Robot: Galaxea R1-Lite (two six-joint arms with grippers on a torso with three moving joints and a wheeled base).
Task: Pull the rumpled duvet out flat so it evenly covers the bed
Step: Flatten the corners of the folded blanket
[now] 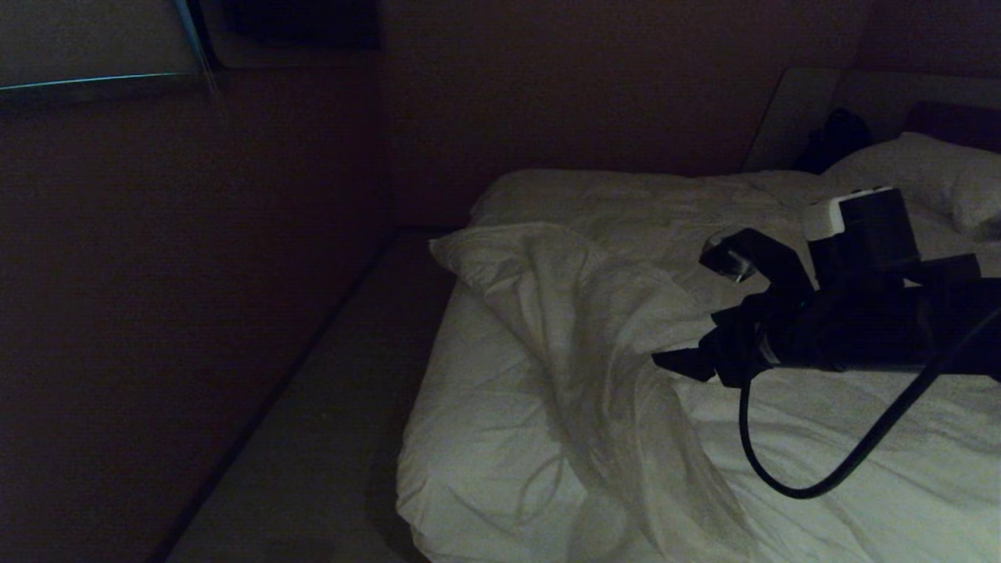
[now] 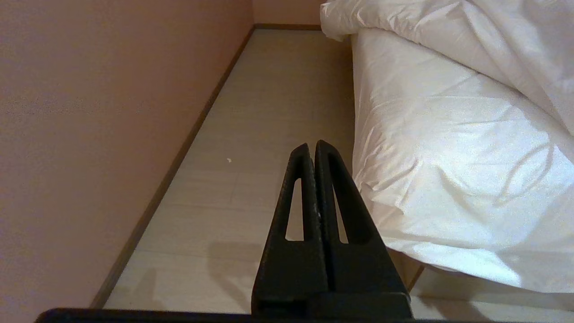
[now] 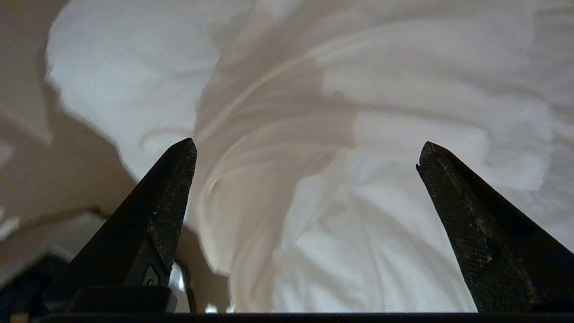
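While the room lies dim, these lines tell the scene:

Right hand (image 1: 704, 313): reaches in from the right side of the head view, held roughly level above the bed; its two fingers (image 3: 172, 188) stand wide apart with nothing between them; they point toward the rumpled fold of the duvet; whether a fingertip touches the cloth I cannot tell.

Right arm cable (image 1: 821, 477): a dark loop hangs from the wrist and droops over the bedding.

Left hand (image 2: 312, 146): hangs low beside the bed, over the floor, pointing along the aisle; its fingers are pressed together, holding nothing.

Duvet (image 1: 579, 328): white, puffy, heavily creased; it lies on top of the bed; one long bunched ridge runs from near the far left corner toward the near edge; on the left side it is drawn back, so the sheet shows there.

Bed (image 1: 461, 438): wide and low, with a wrinkled white sheet over the mattress side and near left corner; a white pillow (image 1: 923, 176) rests at the far right end.

Floor (image 2: 251, 134): pale boards form a narrow aisle between the bed and the wall.

Wall (image 2: 103, 112): plain, with a dark skirting strip along its foot.
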